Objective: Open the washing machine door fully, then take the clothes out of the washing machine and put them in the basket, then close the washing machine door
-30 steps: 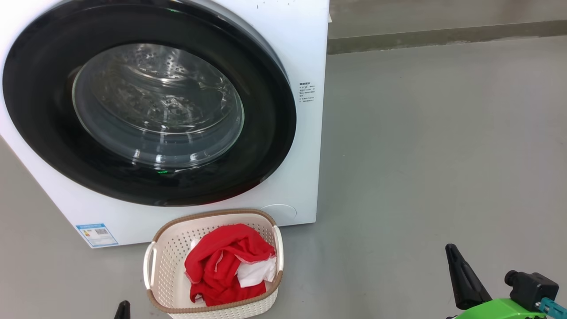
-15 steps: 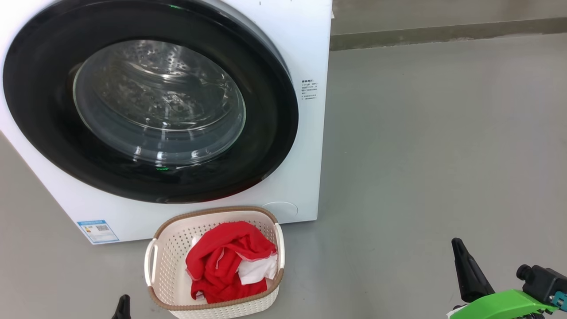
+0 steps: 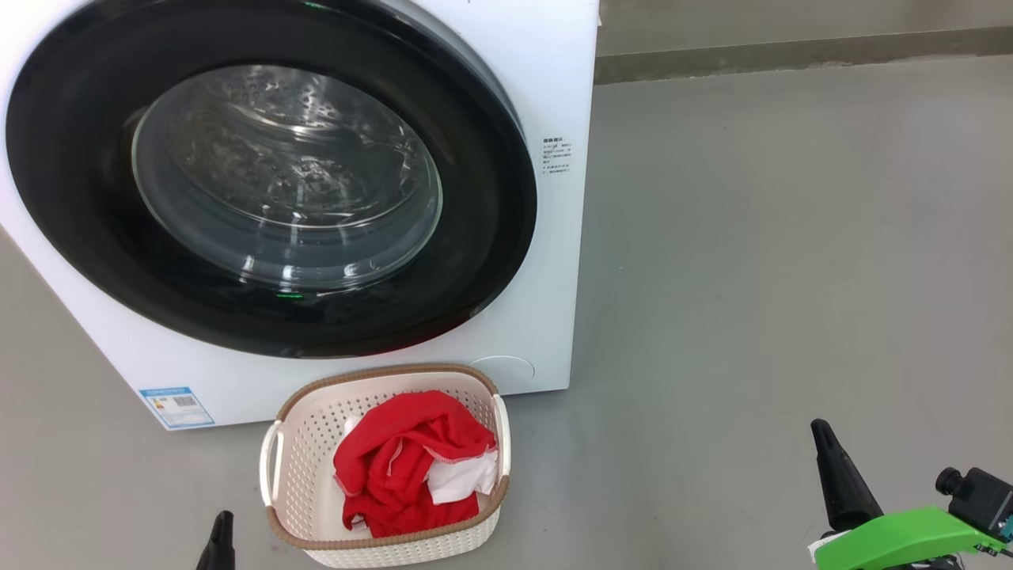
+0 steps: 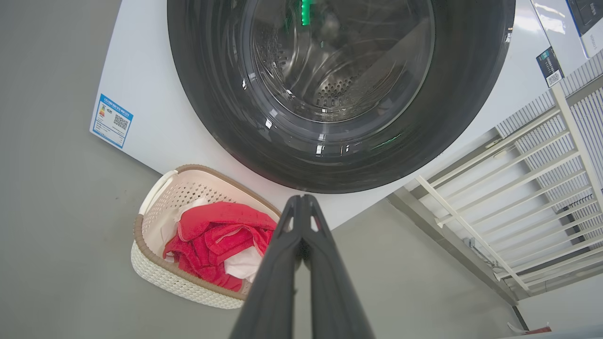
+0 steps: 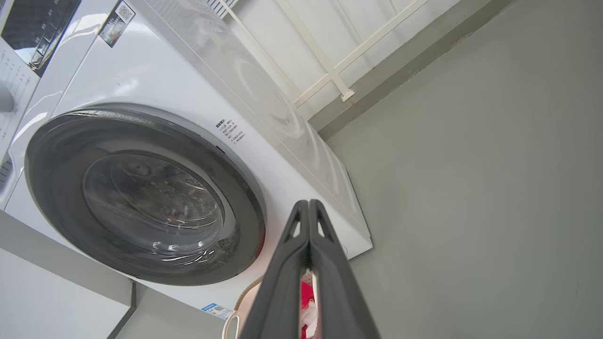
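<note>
Clothes point(image 3: 404, 467) lie bunched in the basket point(image 3: 316, 443) just in front of the washing machine point(image 3: 554, 95); they look soft, light and floppy, best pinched at a raised fold. The washing machine door point(image 3: 475, 261) looks shut flush, rigid with a glossy, slippery rim, so take it at the rim edge, not the glass. Left gripper point(image 4: 301, 200) and right gripper point(image 5: 308, 203) are both pinched closed and empty. Versus a second ago the head view slides slightly, a camera move; door, clothes and basket lie the same.
</note>
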